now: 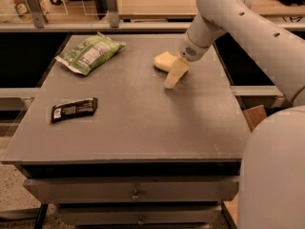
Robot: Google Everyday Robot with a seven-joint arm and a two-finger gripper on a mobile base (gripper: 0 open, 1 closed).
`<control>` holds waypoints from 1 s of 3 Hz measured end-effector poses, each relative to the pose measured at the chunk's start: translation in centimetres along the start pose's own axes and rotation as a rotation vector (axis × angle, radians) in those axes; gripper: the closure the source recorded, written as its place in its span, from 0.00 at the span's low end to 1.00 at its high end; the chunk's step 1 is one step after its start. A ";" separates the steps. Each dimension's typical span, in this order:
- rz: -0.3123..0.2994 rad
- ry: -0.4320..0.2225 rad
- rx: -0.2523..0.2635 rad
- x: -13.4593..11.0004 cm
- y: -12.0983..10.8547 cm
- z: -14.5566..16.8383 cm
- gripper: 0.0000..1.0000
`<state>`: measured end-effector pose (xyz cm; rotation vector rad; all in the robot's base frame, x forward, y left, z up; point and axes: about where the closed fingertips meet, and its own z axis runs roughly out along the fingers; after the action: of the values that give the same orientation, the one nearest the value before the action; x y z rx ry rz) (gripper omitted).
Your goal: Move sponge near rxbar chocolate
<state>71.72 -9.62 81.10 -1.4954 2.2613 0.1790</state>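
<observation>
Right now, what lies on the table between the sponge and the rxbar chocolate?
Nothing: the camera view shows bare table between sponge and rxbar chocolate. The green snack bag lies off that line; the tool is right beside the sponge.

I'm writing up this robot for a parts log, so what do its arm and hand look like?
The arm is smooth white, built of thick rounded links, with small dark dots along one link and a round perforated patch near the wrist. The hand, over the table beside the sponge, is pale yellow and tapered. No loose cables show.
</observation>
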 end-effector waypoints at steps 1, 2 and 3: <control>0.001 0.000 -0.002 -0.2 -0.1 -0.4 0.62; 0.001 0.000 -0.002 -0.4 -0.1 -1.0 0.85; -0.031 -0.039 -0.038 -0.7 2.0 -2.8 1.00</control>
<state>69.43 -9.09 83.66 -1.5320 2.2142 0.2407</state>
